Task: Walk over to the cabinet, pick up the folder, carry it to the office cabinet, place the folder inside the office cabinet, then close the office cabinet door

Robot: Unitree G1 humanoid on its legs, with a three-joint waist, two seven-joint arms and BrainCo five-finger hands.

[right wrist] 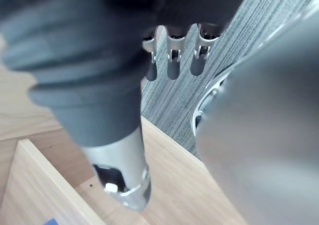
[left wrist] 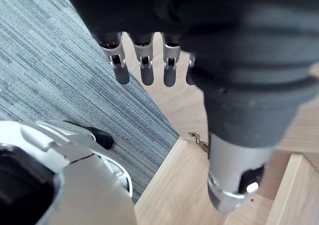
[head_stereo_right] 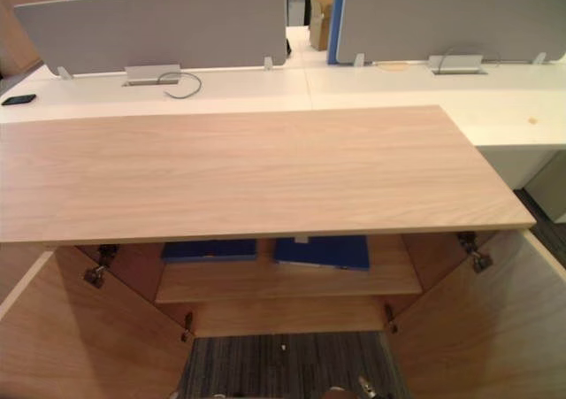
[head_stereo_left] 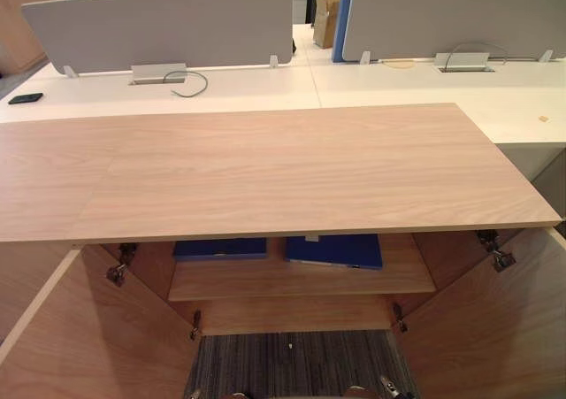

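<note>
1. Lying side by side, two blue folders [head_stereo_left: 334, 250] are resting inside the open cabinet [head_stereo_left: 265, 169].
2. Left hand [left wrist: 143, 68] and right hand [right wrist: 173, 63] are hanging with fingers straight, holding nothing.

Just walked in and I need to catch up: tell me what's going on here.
The robot faces a low wooden cabinet whose left door and right door stand wide open. On the shelf inside lie the left blue folder and the right blue folder, side by side. Neither is being handled: the left hand and right hand hang low over the carpet, fingers straight, holding nothing. The doors are not yet closed.
</note>
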